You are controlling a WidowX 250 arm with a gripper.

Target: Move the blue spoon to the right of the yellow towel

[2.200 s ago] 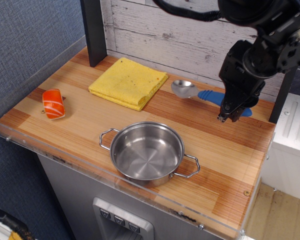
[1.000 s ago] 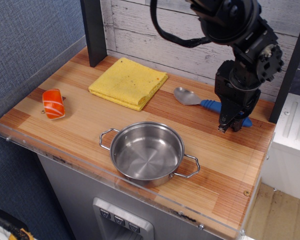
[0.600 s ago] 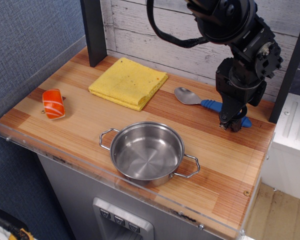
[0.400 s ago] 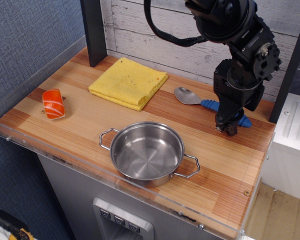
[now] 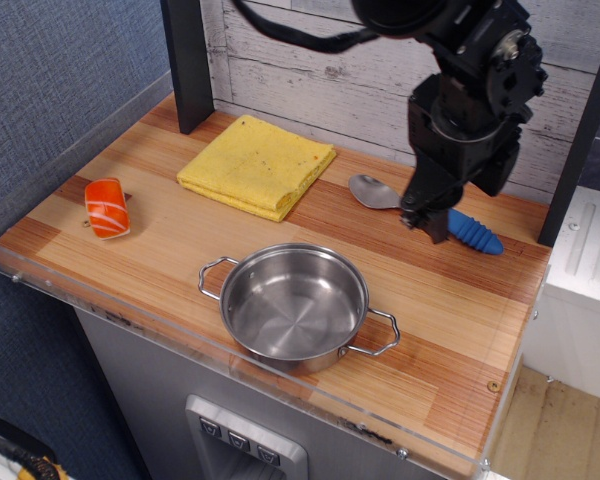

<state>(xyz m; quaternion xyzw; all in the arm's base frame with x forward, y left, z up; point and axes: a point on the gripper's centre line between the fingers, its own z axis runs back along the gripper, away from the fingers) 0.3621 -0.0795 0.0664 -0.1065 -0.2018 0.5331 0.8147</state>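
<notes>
The blue spoon point(image 5: 475, 232) lies flat on the wooden table point(image 5: 450, 310), to the right of the yellow towel point(image 5: 258, 165), with its metal bowl pointing left toward the towel and its blue handle pointing right. My gripper point(image 5: 425, 222) hangs just above the middle of the spoon and hides the near part of the handle. Its fingers hold nothing and look slightly apart. The towel lies folded and flat at the back of the table.
A steel pot point(image 5: 294, 303) with two handles stands near the front edge. An orange-and-white salmon sushi toy point(image 5: 107, 207) lies at the left. A black post point(image 5: 188, 60) rises behind the towel and another point(image 5: 580, 130) at the right edge. A clear rim runs along the front.
The gripper lowered the spoon onto the table to the right of the towel and let go of its handle. It has since risen and moved left, over the middle of the spoon.
</notes>
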